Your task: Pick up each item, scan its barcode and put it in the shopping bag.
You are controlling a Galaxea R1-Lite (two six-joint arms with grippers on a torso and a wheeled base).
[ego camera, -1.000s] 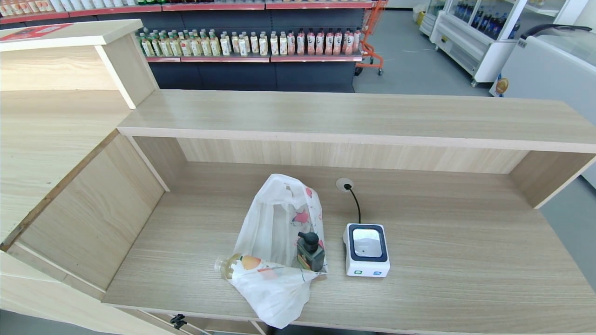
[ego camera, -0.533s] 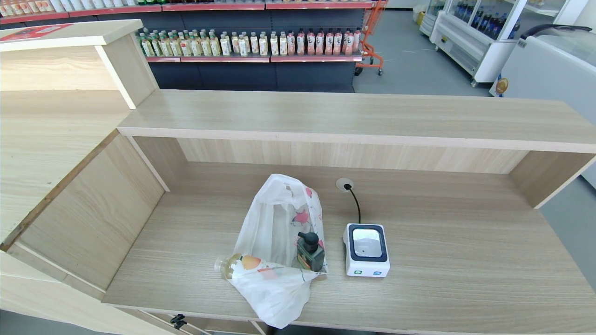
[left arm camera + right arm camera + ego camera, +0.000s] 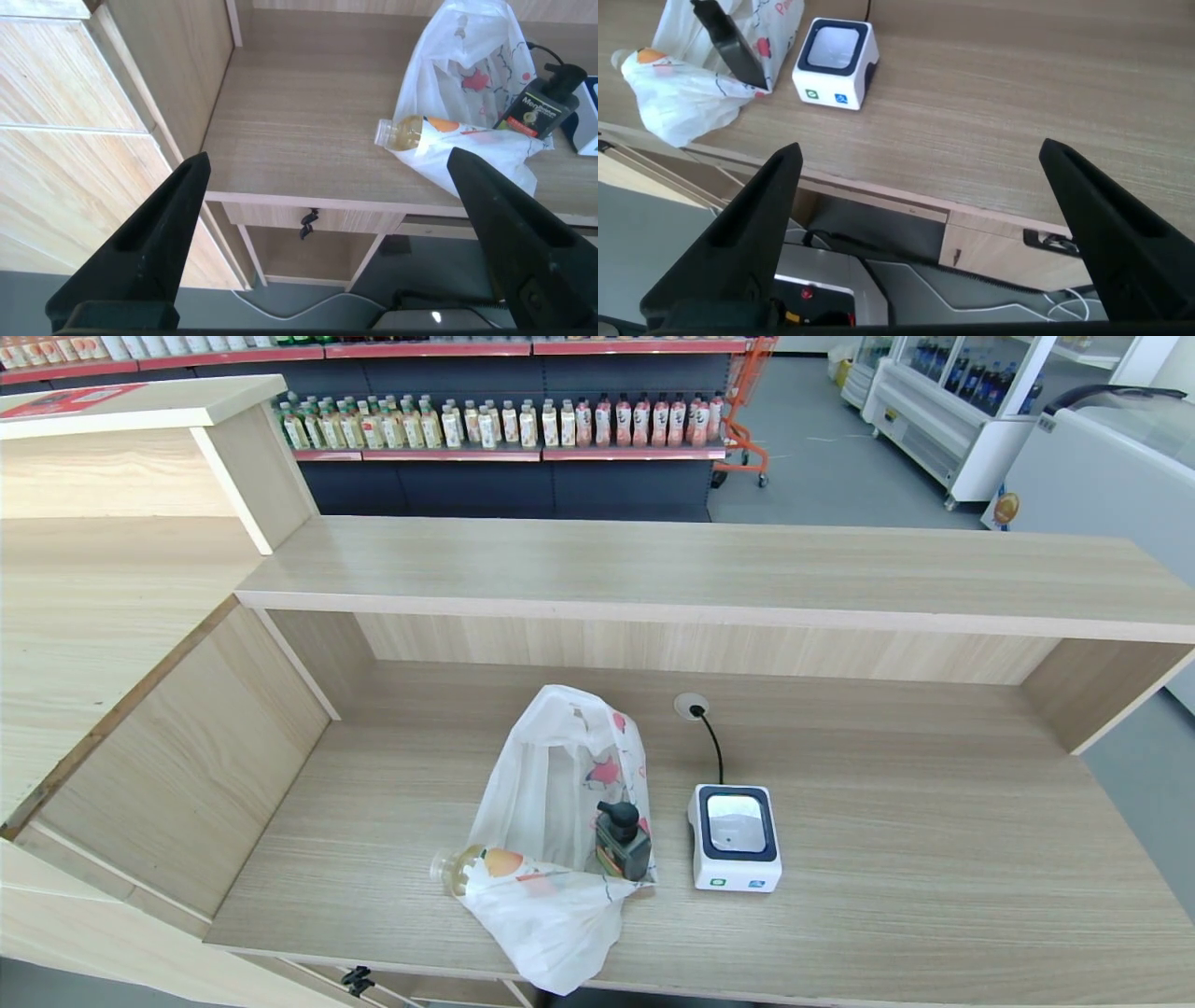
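While the white shopping bag (image 3: pixel 555 821) is lying crumpled near the front edge of the wooden surface (image 3: pixel 887 859) in the head view, a drink bottle (image 3: pixel 471 868) is lying on its side with its neck poking out of the bag's left side and its body sitting under the thin plastic. A dark pump bottle (image 3: pixel 623 845) is standing upright at the bag's right edge; whether it is sitting inside the bag or just against it is not showing clearly. Just beside it, to the right and not touching, the white scanner (image 3: pixel 735 837) is resting with its window facing up, and its black cable (image 3: pixel 711 742) is running back to a round port in the surface. In the left wrist view, the left hand (image 3: pixel 327 163) is hanging off the front edge of the surface, well apart from the bag, its two dark fingers (image 3: pixel 149 252) spreading wide and holding nothing. In the right wrist view, the right hand (image 3: pixel 920 154) is hovering over the front edge on the scanner's side, its fingers likewise gaping wide with nothing between them.
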